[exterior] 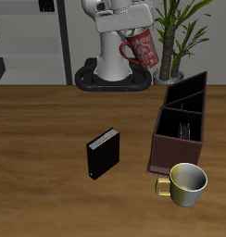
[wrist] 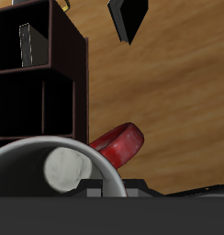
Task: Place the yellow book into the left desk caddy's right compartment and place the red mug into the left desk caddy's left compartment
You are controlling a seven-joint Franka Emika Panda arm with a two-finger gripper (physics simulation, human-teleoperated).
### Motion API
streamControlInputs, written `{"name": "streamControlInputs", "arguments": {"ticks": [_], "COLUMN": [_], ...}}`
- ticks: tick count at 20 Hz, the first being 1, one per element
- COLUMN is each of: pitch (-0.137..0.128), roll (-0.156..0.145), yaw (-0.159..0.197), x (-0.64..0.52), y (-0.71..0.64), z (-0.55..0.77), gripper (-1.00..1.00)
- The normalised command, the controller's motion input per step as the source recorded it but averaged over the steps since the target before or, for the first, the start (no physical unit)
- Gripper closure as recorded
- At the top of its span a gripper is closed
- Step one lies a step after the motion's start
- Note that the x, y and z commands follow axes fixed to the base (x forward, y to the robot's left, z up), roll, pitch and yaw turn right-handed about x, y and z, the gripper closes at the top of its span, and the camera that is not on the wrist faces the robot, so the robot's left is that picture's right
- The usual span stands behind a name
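Note:
My gripper [exterior: 127, 37] is shut on the red mug [exterior: 143, 48] and holds it high above the table's back, close to the robot's base. The wrist view shows the mug's grey rim and pale inside [wrist: 61, 169] close up, with its red handle [wrist: 119, 144] sticking out to one side. The left desk caddy [exterior: 180, 122], a dark maroon box with dividers, sits lower and nearer the table's front edge than the mug. The yellow book [wrist: 27, 44] stands upright as a thin grey slab inside one of the caddy's [wrist: 63, 83] sections; it shows faintly [exterior: 186, 130] in the longer section.
A black book [exterior: 101, 154] stands on the table's middle, also seen from the wrist [wrist: 130, 18]. A white mug [exterior: 185, 182] with a yellow handle stands just before the caddy's near end. A potted plant [exterior: 180, 28] rises behind the caddy.

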Motion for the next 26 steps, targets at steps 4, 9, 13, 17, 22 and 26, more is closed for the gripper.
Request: {"name": "streamControlInputs", "arguments": {"ticks": [4, 9, 13, 17, 22, 26], "pitch": [0.018, -0.010, -0.046, -0.083, -0.090, -0.055], "roll": [0.059, 0.081, 0.114, 0.033, -0.047, -0.032], "yaw": [0.007, 0.025, 0.059, 0.073, 0.085, 0.073], "x": [0.10, -0.11, -0.17, -0.12, -0.03, 0.05], "y": [0.24, 0.24, 0.21, 0.09, 0.06, 0.12], "z": [-0.17, -0.19, -0.05, -0.05, -0.04, 0.05], "gripper": [1.00, 1.00, 1.00, 1.00, 1.00, 1.00]}}
